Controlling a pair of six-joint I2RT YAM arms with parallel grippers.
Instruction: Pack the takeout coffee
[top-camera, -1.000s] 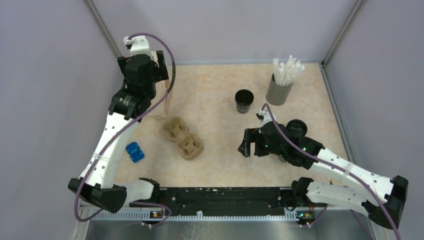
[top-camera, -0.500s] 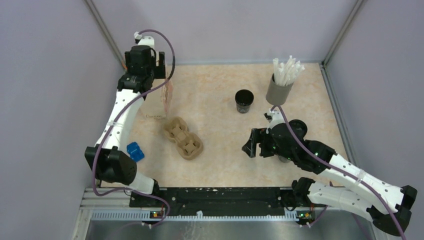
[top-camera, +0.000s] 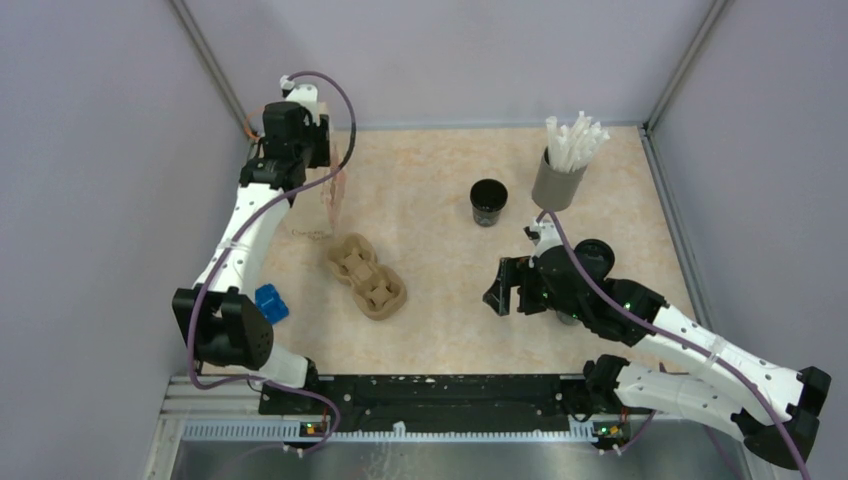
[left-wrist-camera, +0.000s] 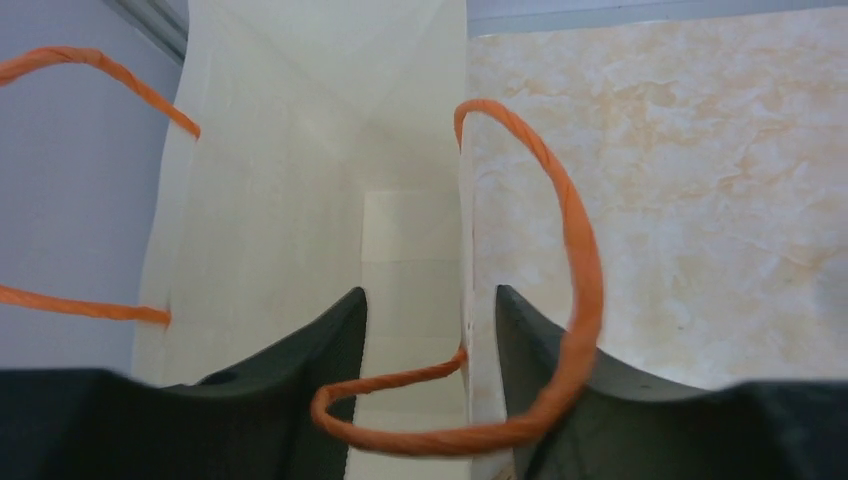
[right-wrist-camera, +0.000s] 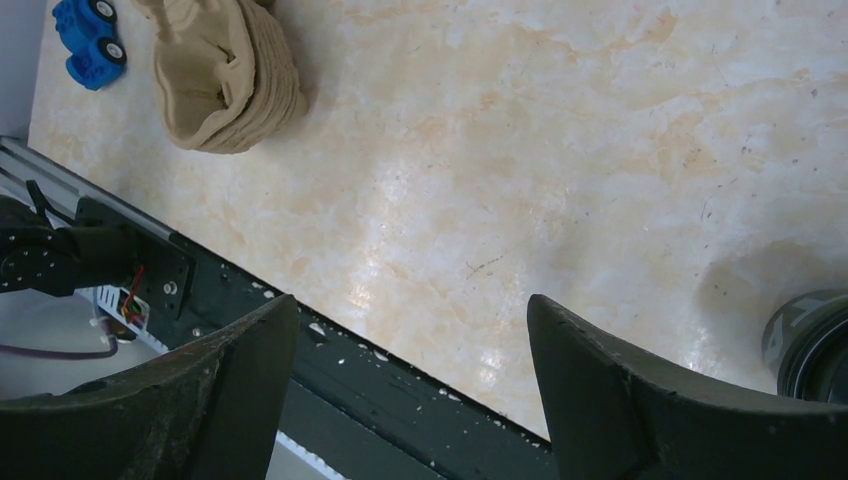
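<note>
The jaws of the left gripper stand apart, one finger inside the white paper bag and one outside, straddling its near wall with the orange handle looped between them; nothing shows them pinching the paper. The jaws of the right gripper are spread wide over bare table and hold nothing. The packing looks barely begun. The bag stands in the far left corner, and the left wrist view shows nothing inside it. The pulp cup carrier lies on the table near the bag with no cup in it. One dark cup stands apart toward the far middle, and a second cup sits just beside the right arm. The straws are upright in their grey holder. By this reading, the cups have yet to go into the carrier and the carrier into the bag, so only the bag is being readied.
</note>
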